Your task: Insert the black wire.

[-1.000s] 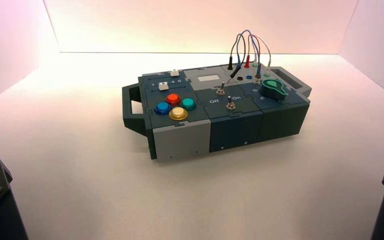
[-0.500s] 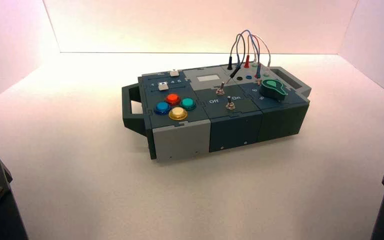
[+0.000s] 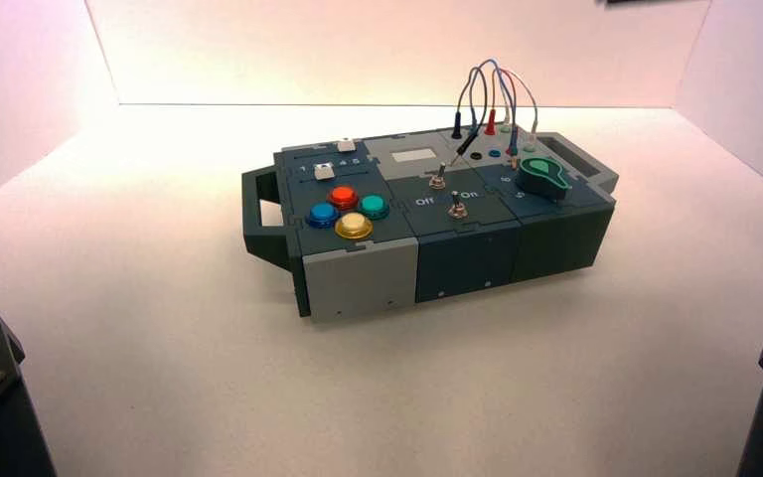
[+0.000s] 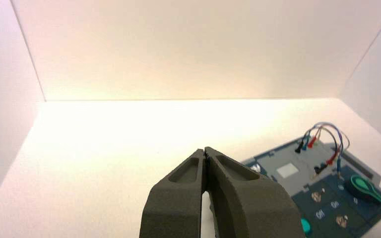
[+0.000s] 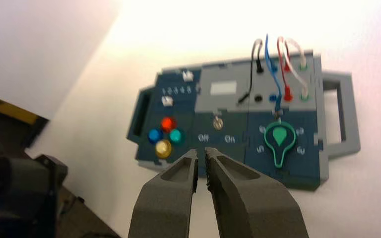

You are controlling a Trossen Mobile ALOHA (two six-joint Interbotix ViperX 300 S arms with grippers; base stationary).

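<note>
The job is at its approach stage: nothing grips the black wire, and its loose plug has yet to go in. One end of the wire sits in the upper black socket at the box's far edge; the other hangs over the grey panel, just beside the lower black socket, which looks to be the target.

The right tool is the one likely to do this. It is up above the tabletop, well apart from the wire, with only a narrow gap between its fingers and nothing held. The left tool waits off to the left of the box, closed and empty.

Next, the right arm should come in over the grey panel, spread its fingers wider and take the plug by its body, then turn the pin upright over the socket before pressing down. The blue wire also dangles its plug near that socket, so a careless approach could snag it.
</note>
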